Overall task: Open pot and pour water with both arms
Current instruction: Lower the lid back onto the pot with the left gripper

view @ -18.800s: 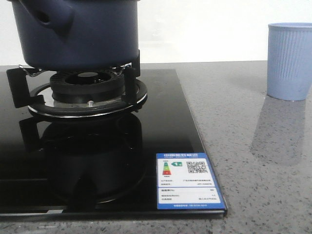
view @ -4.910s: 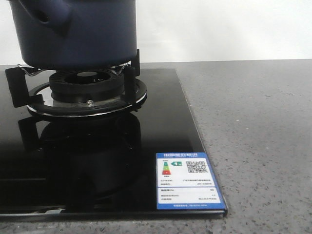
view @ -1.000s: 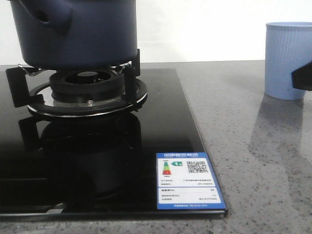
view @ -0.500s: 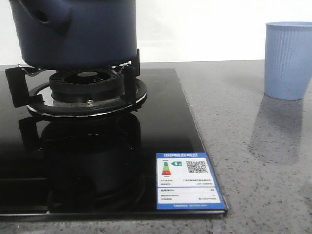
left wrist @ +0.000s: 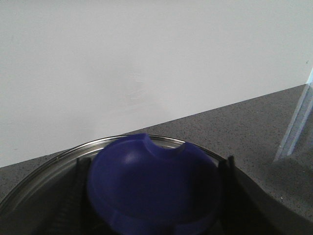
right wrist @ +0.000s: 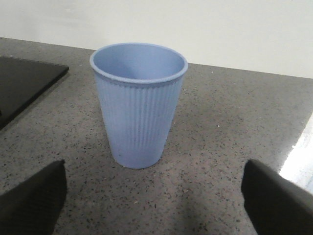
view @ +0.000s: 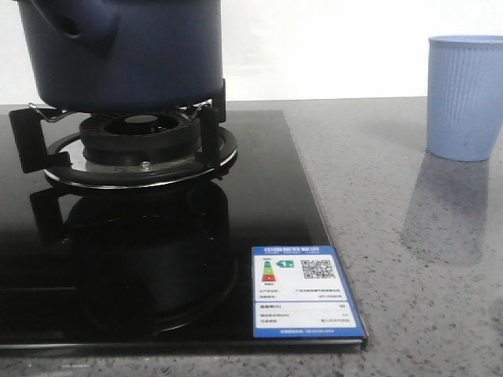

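Note:
The dark navy pot [view: 126, 55] stands on the gas burner [view: 141, 149], its stubby handle [view: 82, 20] at the upper left; its top is cut off in the front view. In the left wrist view a blue lid knob [left wrist: 151, 166] sits over a metal-rimmed lid [left wrist: 44, 166]. My left gripper [left wrist: 152, 196] is shut on that knob, one dark finger pressed against each side. The light blue ribbed cup [right wrist: 138, 105] stands upright on the counter. My right gripper [right wrist: 154, 196] is open, short of the cup and not touching it.
The black glass cooktop [view: 267, 204] covers the left half of the grey speckled counter [view: 409, 259], with a blue energy label [view: 302, 290] at its near right corner. The cup [view: 465, 98] stands at the far right. A white wall closes the back.
The cup, absent 4.9 s ago, stands on the counter again. A dark part of my right gripper beside it one second ago has left the front view.

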Robot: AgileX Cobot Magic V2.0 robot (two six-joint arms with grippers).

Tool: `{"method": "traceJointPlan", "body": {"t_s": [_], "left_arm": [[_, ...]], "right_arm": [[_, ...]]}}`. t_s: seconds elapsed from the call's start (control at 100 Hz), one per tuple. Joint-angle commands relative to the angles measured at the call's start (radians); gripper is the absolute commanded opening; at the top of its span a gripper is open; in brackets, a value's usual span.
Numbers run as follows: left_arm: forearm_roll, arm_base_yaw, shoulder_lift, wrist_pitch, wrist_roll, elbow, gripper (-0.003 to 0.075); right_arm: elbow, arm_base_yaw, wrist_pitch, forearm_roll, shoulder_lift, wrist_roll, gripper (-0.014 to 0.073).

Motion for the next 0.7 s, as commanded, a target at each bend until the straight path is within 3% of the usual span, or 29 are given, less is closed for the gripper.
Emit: {"method": "traceJointPlan", "body": {"t_s": [0.0,0.26,0.48,0.69], "left_arm": [[0.003,-0.005,-0.029,-0.106,-0.002,-0.04,0.0351],[0.031,-0.001,-0.029,-0.055,-0.002,-0.04,0.0361],[0.036,-0.001,-0.029,-0.046,-0.002,-0.038,0.0536],[0.036,0.02,-0.035,-0.04,-0.002,-0.038,0.0547]], "right_arm": [[-0.021,-0.004,-0.064,-0.001,-0.004,0.004,0.0655],[-0.021,-0.004,-0.064,-0.001,-0.004,0.004,0.0655],[-0.021,-0.004,-0.064,-0.001,-0.004,0.004,0.0655],[-0.021,-0.004,-0.064,-0.001,-0.004,0.004,0.0655]]}}
